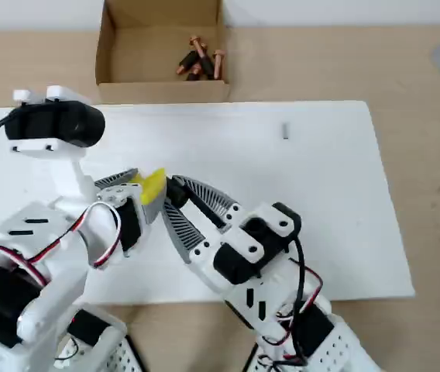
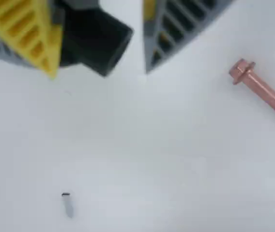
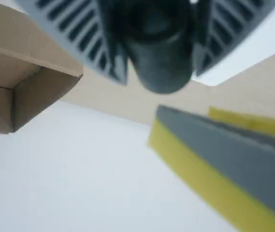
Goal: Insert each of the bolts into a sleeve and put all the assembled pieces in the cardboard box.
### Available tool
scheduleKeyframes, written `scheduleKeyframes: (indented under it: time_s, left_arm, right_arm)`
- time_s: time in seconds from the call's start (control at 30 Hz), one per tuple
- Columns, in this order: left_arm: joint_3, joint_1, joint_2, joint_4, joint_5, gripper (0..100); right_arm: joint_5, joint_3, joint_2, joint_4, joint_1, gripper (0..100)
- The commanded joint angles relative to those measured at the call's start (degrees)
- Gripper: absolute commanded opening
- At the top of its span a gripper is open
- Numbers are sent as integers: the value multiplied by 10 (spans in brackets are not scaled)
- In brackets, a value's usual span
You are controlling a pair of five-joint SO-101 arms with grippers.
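Assembled pieces (image 1: 201, 62) sit in the cardboard box (image 1: 105, 54). Right gripper (image 3: 159, 72) clamps a sleeve (image 3: 159, 43), left gripper (image 2: 100, 70) gapes. One bolt (image 2: 261, 89) lies loose.

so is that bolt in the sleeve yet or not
Out: the bolt lies flat on the white mat, apart from the black sleeve.

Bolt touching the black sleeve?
Apart. Left wrist view shows the bolt lying on the white mat, with bare mat between it and the black sleeve.
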Motion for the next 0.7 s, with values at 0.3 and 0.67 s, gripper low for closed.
scheduleKeyframes:
  time_s: [0.3,0.67]
  left_arm:
    - [95,-262,215,-19,0,132]
    - [-175,-261,653,117,-28,73]
  right_arm:
    - [-4,-8,-12,2,-7,9]
    - [-1,-8,14,178,0,9]
